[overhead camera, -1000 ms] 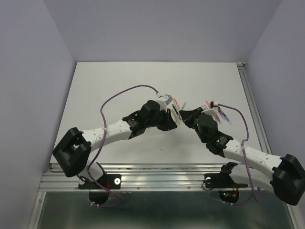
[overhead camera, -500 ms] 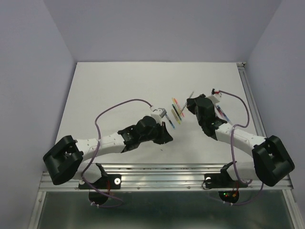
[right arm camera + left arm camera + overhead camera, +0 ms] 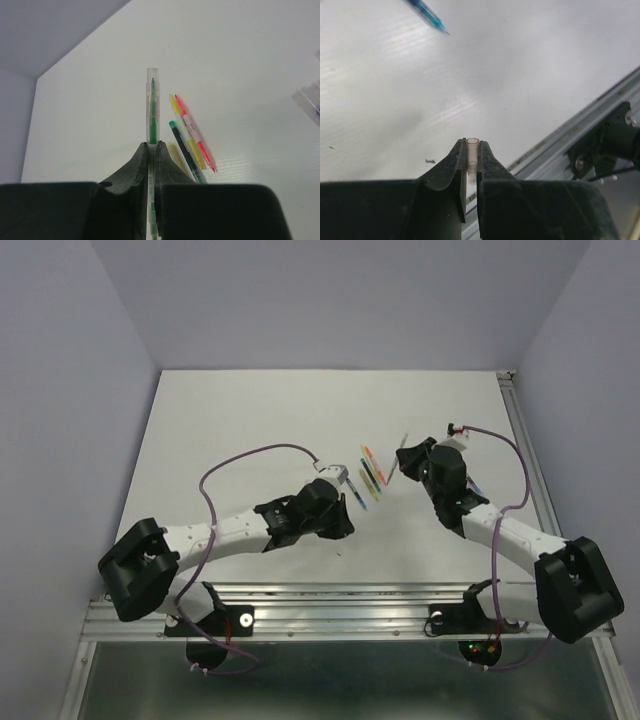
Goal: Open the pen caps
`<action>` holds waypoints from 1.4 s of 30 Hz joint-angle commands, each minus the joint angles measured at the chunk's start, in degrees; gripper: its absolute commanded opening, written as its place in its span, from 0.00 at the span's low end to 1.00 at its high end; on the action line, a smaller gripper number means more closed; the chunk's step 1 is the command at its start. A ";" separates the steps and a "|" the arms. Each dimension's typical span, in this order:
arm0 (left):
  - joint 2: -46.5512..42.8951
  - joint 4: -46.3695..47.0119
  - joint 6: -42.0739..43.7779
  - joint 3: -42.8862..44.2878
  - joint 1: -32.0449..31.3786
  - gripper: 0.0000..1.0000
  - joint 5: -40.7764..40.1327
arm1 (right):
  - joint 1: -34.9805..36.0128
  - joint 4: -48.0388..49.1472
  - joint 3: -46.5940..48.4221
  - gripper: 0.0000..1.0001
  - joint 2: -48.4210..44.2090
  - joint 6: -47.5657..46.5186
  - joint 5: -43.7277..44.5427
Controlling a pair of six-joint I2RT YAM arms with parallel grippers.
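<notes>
Nearest me, my left gripper (image 3: 472,156) has drawn back from the right one, which it met a second ago. Its fingers pinch a small pale cap (image 3: 473,144) just above the table (image 3: 530,75). Further out, my right gripper (image 3: 151,149) is clamped on the green pen (image 3: 152,107), which points away from me; its far tip looks covered by something clear. I judge one cap is off. The other pens (image 3: 192,137) lie on the table to either side of my right gripper.
</notes>
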 commanded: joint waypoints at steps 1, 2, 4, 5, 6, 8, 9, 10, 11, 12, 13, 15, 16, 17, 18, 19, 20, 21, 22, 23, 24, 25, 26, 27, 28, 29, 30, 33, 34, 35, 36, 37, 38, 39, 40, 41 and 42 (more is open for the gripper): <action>4.12 -7.13 2.80 6.03 2.99 0.05 -9.51 | -0.04 2.07 -4.52 0.01 -5.37 -4.57 -10.19; 5.09 -7.66 3.16 6.64 3.79 0.05 -9.07 | -0.12 0.06 -4.96 0.01 -6.08 -5.00 -11.85; 7.90 -8.80 3.95 8.23 6.07 0.08 -8.89 | -0.03 -1.71 -6.19 0.01 -8.54 -5.88 -13.70; 9.65 -8.98 4.04 8.58 6.86 0.08 -8.98 | -0.03 -2.68 -6.63 0.01 -9.42 -6.58 -14.32; 10.45 -9.24 4.04 9.28 8.44 0.08 -9.16 | -0.03 -2.95 -7.16 0.01 -10.90 -7.03 -14.76; 12.03 -9.77 4.22 9.81 9.68 0.10 -9.51 | -0.03 -2.78 -8.48 0.01 -12.32 -9.48 -17.57; 13.35 -9.94 4.22 10.42 10.20 0.10 -9.51 | -0.03 -2.51 -8.83 0.01 -12.76 -10.19 -18.45; 13.97 -10.12 4.48 10.86 10.64 0.12 -9.51 | -0.03 -2.34 -9.01 0.01 -13.72 -11.50 -20.29; 14.93 -10.04 4.57 11.04 10.82 0.12 -9.51 | -0.03 -1.90 -9.44 0.01 -13.90 -12.12 -23.44; 15.46 -10.12 4.66 11.65 10.91 0.13 -9.34 | -0.03 -1.81 -9.62 0.01 -14.17 -12.39 -24.78; 15.99 -10.21 4.75 11.92 10.91 0.13 -8.99 | -0.03 -1.55 -9.88 0.01 -14.43 -12.91 -26.18; 17.04 -10.65 4.48 12.80 10.91 0.16 -9.24 | -0.03 -0.76 -10.76 0.01 -14.61 -13.18 -29.70; 17.22 -10.74 4.22 12.98 11.00 0.19 -9.59 | -0.03 -0.58 -11.03 0.01 -14.78 -13.18 -30.41; 17.57 -11.26 4.04 13.15 10.91 0.20 -10.29 | -0.12 -0.23 -11.29 0.01 -15.22 -13.36 -31.72; 17.67 -11.44 3.87 13.33 11.00 0.22 -10.65 | -0.04 -0.23 -11.73 0.01 -15.57 -13.27 -31.82; 17.67 -11.88 3.69 13.42 11.00 0.26 -10.91 | -0.03 -0.23 -11.91 0.01 -15.75 -12.75 -31.82; 17.84 -12.05 3.78 13.59 11.00 0.29 -11.52 | -0.03 -0.66 -12.00 0.01 -16.10 -12.74 -31.82; 18.02 -12.32 3.69 13.77 11.00 0.31 -11.70 | -0.03 -1.10 -11.74 0.01 -16.19 -12.74 -31.91; 18.02 -12.58 3.60 13.86 11.00 0.33 -12.05 | -0.03 -1.71 -11.65 0.01 -16.28 -12.83 -32.17; 18.02 -12.67 3.60 13.94 11.00 0.35 -12.23 | -0.12 -2.76 -11.56 0.01 -16.28 -12.83 -32.35; 18.10 -12.67 3.60 13.94 11.00 0.36 -12.23 | -0.04 -3.30 -11.47 0.01 -16.45 -12.83 -32.61; 18.19 -12.76 3.60 14.03 11.00 0.39 -12.32 | -0.03 -3.48 -11.56 0.01 -16.54 -12.83 -33.05; 18.19 -12.93 3.60 14.29 11.00 0.39 -12.50 | -0.03 -4.17 -11.56 0.01 -16.98 -12.74 -33.83; 18.19 -13.20 3.69 14.47 11.00 0.39 -12.58 | -0.12 -4.44 -11.64 0.01 -17.16 -12.83 -34.28; 18.28 -13.46 3.69 14.56 11.00 0.39 -12.59 | -0.04 -4.79 -11.65 0.01 -17.51 -13.01 -34.80; 17.93 -13.72 3.69 14.65 11.00 0.40 -12.59 | -0.03 -5.49 -11.82 0.01 -17.77 -13.27 -36.29; 17.67 -13.73 3.69 14.65 11.00 0.41 -12.50 | -0.03 -5.67 -11.73 0.01 -17.95 -13.62 -37.26; 15.21 -13.64 3.69 14.30 11.00 0.51 -11.18 | -0.03 -6.55 -12.08 0.01 -18.30 -14.32 -40.43; 14.34 -13.55 3.69 14.21 11.00 0.55 -10.66 | -0.03 -6.55 -12.35 0.01 -18.21 -14.41 -41.30; 13.37 -13.81 3.60 14.30 11.00 0.58 -8.82 | -0.03 -6.38 -12.52 0.01 -18.13 -14.59 -43.31; 10.84 -13.73 3.52 13.95 11.00 0.65 -7.85 | -0.03 -5.86 -13.13 0.01 -17.95 -14.68 -44.46; 9.33 -13.20 3.43 13.42 11.00 0.71 -6.53 | -0.03 -5.33 -13.40 0.01 -17.86 -14.76 -45.52; 6.18 -11.20 3.43 12.98 11.00 0.75 -3.91 | -0.03 -4.28 -13.66 0.01 -17.43 -14.59 -47.88; 4.76 -10.13 3.43 12.11 11.00 0.82 -3.36 | -0.03 -3.75 -14.19 0.01 -17.25 -14.59 -49.12; 3.35 -8.21 3.25 11.58 11.00 0.84 -1.01 | -0.03 -3.04 -14.46 0.01 -16.99 -14.24 -50.35; 2.12 -7.14 3.16 11.22 11.00 0.85 1.19 | 0.05 -1.30 -14.63 0.01 -16.81 -13.80 -52.37; 0.28 -6.35 2.99 10.87 11.00 0.87 2.08 | 0.05 -0.50 -14.81 0.01 -16.20 -13.54 -53.26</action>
